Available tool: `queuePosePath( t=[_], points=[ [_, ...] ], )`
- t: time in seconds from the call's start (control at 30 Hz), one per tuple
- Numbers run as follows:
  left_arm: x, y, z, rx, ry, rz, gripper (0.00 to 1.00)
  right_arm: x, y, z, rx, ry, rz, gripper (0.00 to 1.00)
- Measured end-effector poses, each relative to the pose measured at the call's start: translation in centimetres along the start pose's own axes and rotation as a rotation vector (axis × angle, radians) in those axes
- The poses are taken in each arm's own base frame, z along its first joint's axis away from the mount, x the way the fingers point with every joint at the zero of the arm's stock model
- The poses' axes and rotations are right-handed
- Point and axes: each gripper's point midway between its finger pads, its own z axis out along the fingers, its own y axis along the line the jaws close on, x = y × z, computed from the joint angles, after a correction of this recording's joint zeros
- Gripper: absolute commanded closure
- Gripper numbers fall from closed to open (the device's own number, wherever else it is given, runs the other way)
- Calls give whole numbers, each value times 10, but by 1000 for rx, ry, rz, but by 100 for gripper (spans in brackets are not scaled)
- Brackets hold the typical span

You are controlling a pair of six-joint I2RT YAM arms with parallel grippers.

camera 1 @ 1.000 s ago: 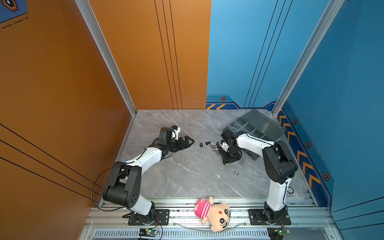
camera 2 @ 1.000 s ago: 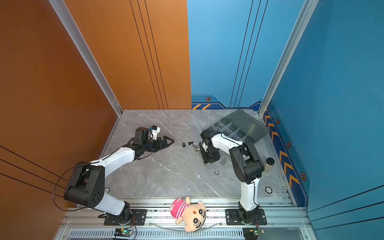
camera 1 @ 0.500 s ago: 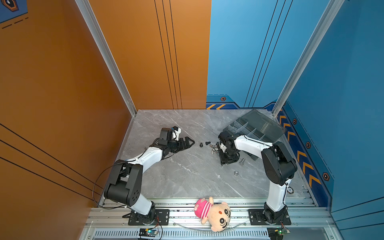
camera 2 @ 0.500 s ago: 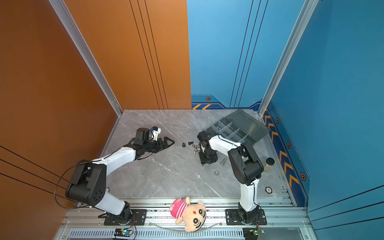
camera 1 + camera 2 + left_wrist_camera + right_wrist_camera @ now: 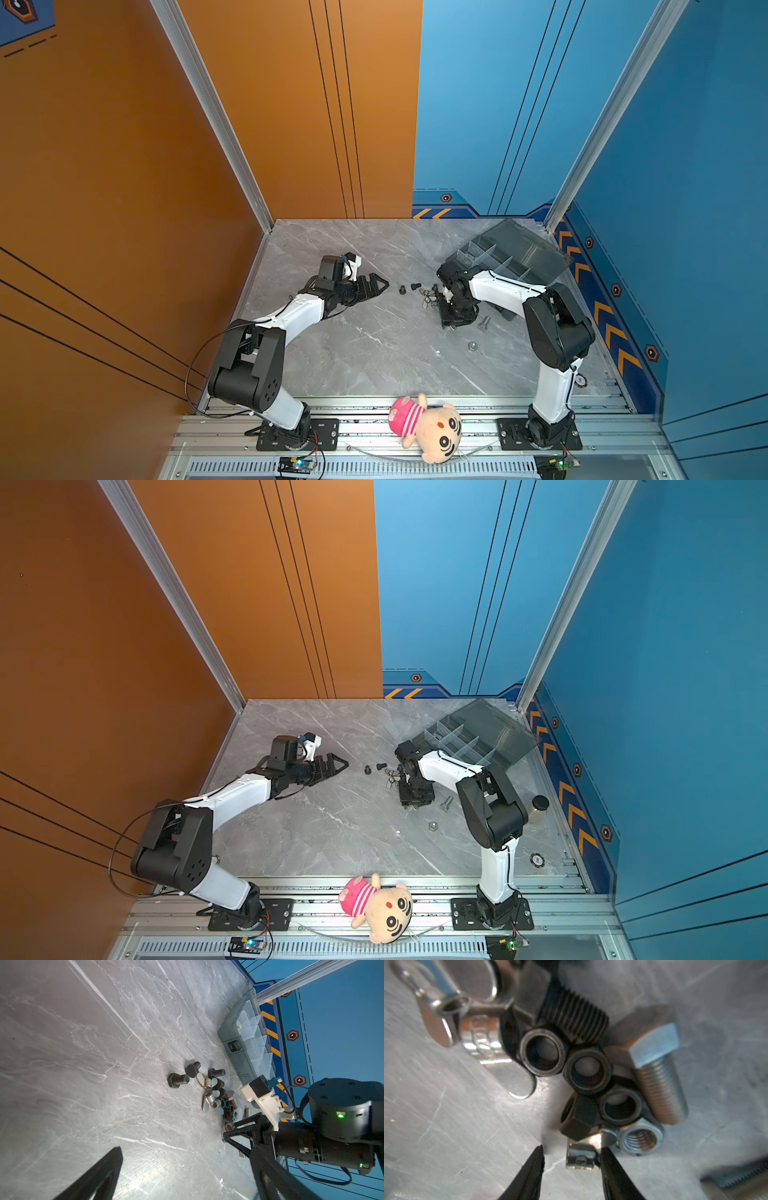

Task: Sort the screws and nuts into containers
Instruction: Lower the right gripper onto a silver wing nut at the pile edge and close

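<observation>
in both top views screws (image 5: 402, 289) and nuts (image 5: 427, 294) lie piled on the tabletop (image 5: 374, 353) near the open organizer box (image 5: 498, 257), the left gripper (image 5: 380, 286) pointing at them. left wrist view: its fingers stand wide apart; 1 black screw (image 5: 178, 1082) lies flat, shank toward the pile. right wrist view: the right gripper (image 5: 572, 1159), parted, straddles a wing nut (image 5: 580, 1159) unclamped; a silver hex screw (image 5: 658, 1076) lies flat, shank end nearer it.

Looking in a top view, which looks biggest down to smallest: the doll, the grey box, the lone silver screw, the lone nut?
1. grey box, lid included.
2. doll, though it lies nearer the camera.
3. silver screw.
4. nut, only about half as long as the screw.
</observation>
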Motion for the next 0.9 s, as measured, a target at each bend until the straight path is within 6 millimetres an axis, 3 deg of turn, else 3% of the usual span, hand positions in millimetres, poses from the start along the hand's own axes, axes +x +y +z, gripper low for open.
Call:
queuePosePath(
  t=[0.43,0.9],
  points=[
    [0,0,0,0,0,0,2,-12,-1,0,9,-63,8,66],
    [0,0,0,0,0,0,2,-11,-2,-1,-12,-92,-1,66]
  ],
)
